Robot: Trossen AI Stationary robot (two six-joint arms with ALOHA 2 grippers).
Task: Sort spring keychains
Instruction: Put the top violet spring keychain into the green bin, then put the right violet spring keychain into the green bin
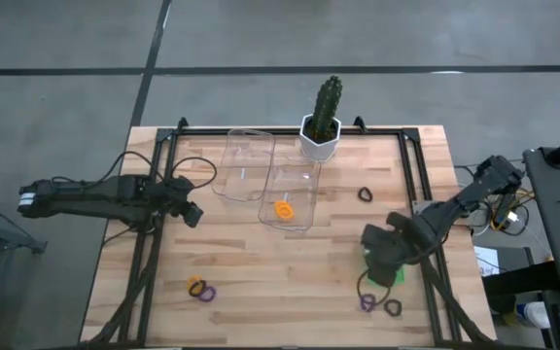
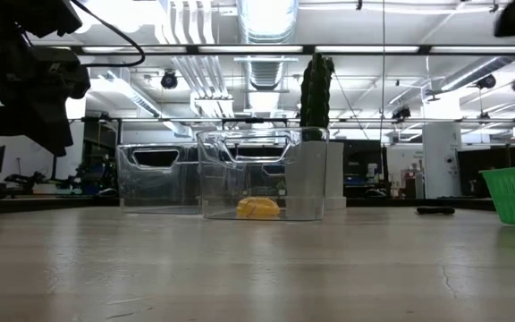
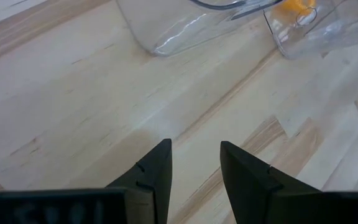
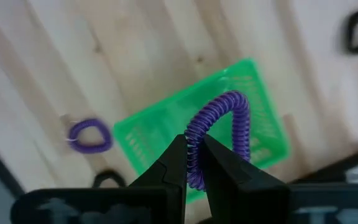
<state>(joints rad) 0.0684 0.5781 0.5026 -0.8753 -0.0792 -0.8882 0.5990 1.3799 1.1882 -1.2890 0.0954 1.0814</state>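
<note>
My right gripper [image 4: 193, 144] is shut on a purple spring keychain [image 4: 229, 118] above a small green basket [image 4: 253, 93] at the table's right near side [image 1: 398, 277]. On the wood beside the basket lie a purple keychain [image 4: 89, 135] and a black one [image 4: 107, 179]. Another black keychain [image 1: 365, 194] lies farther back. An orange keychain [image 1: 283, 209] sits in a clear container [image 1: 304, 180]. An orange one [image 1: 195, 285] and a purple one [image 1: 208, 293] lie near the front left. My left gripper [image 3: 194, 152] hovers open over bare wood at the left. My right gripper pinches one side of the purple coil loop [image 4: 194, 158] between its two fingers, coming from above and pointing down. The rest of the loop arches out past the fingertips. It is lifted clear, above the green basket.
A second clear container [image 1: 244, 163] stands left of the first at the table's back. A potted cactus [image 1: 323, 122] stands at the far edge. A black frame [image 1: 418, 185] runs along the table's sides.
</note>
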